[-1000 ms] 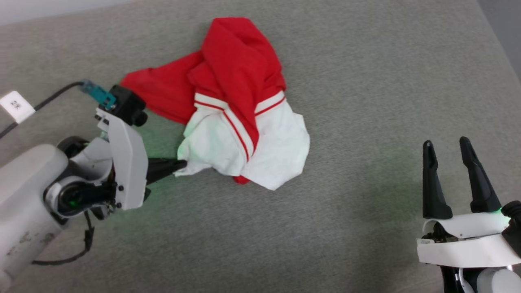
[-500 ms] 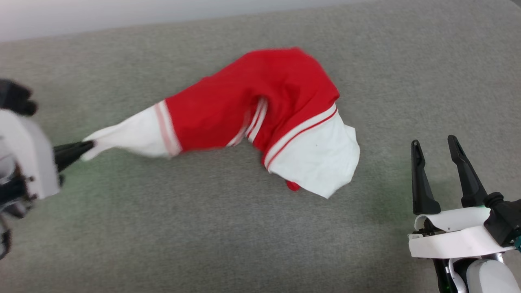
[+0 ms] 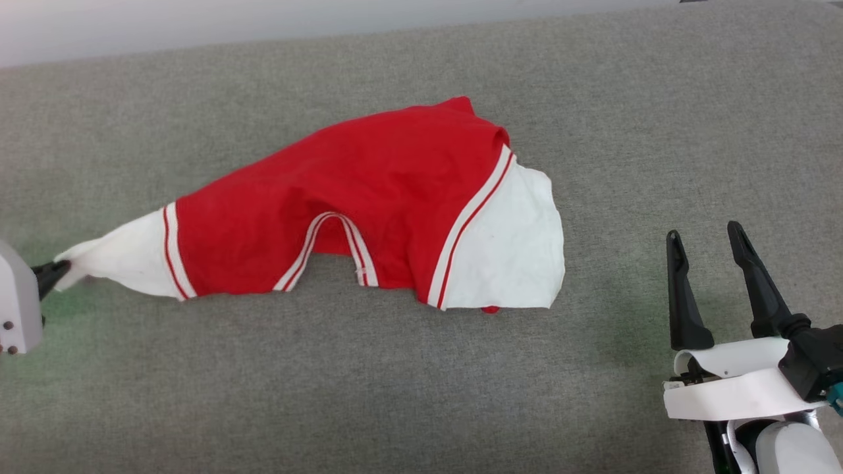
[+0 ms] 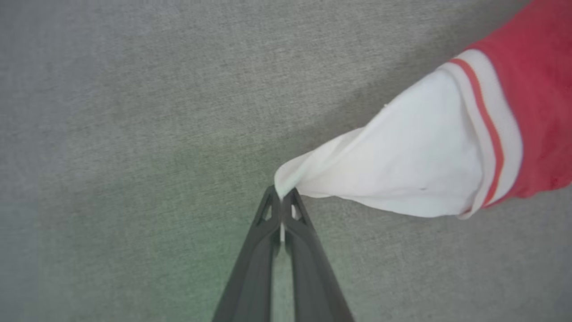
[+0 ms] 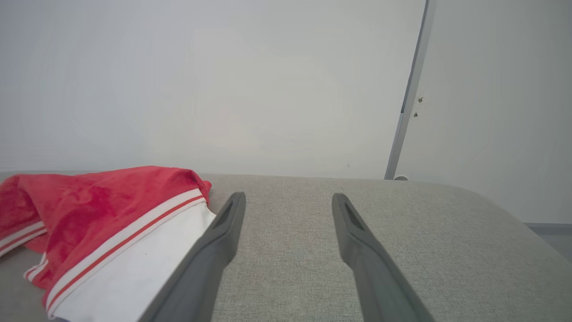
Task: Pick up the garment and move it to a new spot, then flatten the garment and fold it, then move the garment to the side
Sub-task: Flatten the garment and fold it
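Garment [image 3: 388,191] centre of grey surface [image 3: 421,395]; soft, limp, light. Left end effector [image 4: 281,196], 9 o'clock, clenched on white sleeve tip [image 4: 402,170]. Right end effector [image 3: 705,237], 4 o'clock, released; should take opposite sleeve [image 3: 514,250]

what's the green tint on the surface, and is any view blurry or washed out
Head view: sharp, a green cast on the grey surface by the left gripper and fainter near the right gripper; left wrist view: soft, green glow around the shut jaws; right wrist view: pale bright wall, garment slightly soft.
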Robot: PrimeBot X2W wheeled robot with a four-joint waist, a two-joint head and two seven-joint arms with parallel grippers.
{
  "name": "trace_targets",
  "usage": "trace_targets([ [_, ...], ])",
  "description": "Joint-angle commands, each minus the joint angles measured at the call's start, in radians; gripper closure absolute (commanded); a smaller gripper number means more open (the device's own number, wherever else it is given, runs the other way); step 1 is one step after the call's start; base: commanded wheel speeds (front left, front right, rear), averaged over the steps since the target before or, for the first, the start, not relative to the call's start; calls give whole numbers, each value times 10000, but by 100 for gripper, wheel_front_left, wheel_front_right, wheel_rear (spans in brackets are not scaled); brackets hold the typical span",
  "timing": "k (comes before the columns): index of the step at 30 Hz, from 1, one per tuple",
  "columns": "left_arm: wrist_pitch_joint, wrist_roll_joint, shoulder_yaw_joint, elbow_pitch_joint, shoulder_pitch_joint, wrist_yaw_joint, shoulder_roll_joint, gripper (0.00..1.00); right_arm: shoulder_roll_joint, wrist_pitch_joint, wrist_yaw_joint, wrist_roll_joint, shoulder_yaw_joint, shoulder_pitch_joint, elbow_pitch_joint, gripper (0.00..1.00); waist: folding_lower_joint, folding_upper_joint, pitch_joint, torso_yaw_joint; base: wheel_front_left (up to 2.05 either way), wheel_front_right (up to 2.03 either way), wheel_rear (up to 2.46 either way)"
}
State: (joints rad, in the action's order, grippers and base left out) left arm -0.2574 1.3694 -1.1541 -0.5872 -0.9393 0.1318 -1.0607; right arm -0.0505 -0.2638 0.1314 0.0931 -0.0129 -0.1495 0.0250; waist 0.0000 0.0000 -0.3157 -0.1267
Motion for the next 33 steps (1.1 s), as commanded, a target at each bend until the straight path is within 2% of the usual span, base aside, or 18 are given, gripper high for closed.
trace_targets([
  [1,75,-106,-52,-110,-58,-22,71,100,3,-11,-14,-105,-31,93,9,0,0,0,0,-11,0,0,0],
  [5,662,-468,-229,-928,-253,-22,380,100,4,-10,-14,-260,-63,46,-46,0,0,0,39,6,0,0,0],
  [10,1054,-310,-398,-1389,-286,-22,722,100,4,-10,-14,-486,-66,-7,-121,0,0,0,141,152,0,0,0],
  [11,1156,-213,-379,-1446,-290,-22,799,73,4,-10,-14,-550,-94,-5,-156,0,0,0,171,196,0,0,0],
  [12,1277,-134,-356,-1472,-289,-22,845,54,6,-10,-14,-615,-142,-8,-202,0,0,0,198,238,0,0,0],
  [13,1435,-100,-340,-1487,-298,-22,861,15,6,-10,-14,-695,-193,-23,-262,0,0,0,224,279,0,0,0],
  [14,1614,-46,-318,-1506,-295,-22,853,0,6,-10,-14,-821,-266,-55,-331,0,0,0,254,311,0,0,0],
  [17,2421,46,-252,-1476,-117,-22,820,0,5,8,-14,-1324,-518,-162,-693,0,0,0,367,409,0,0,0],
  [20,3470,-12,-224,-1406,158,-22,795,0,6,496,-14,-1835,-838,-341,-989,0,0,0,475,546,0,0,0],
  [23,4599,-146,-187,-1127,462,-22,911,0,3,1459,-14,-2371,-1121,-493,-1099,0,0,0,551,747,0,0,0],
  [26,5165,-484,143,-802,766,-22,1031,0,-105,2815,-14,-2684,-1351,-818,-1095,0,0,0,571,950,0,0,0],
  [29,5226,-1521,1670,-180,1020,-290,1339,0,-177,4344,-16,-2221,-1223,-1200,-888,0,0,0,530,1242,0,0,0],
  [33,5206,-3693,4529,1431,2839,-1041,2095,0,-700,7043,-16,-1197,-1087,-1797,-666,0,0,0,406,1624,0,0,0],
])
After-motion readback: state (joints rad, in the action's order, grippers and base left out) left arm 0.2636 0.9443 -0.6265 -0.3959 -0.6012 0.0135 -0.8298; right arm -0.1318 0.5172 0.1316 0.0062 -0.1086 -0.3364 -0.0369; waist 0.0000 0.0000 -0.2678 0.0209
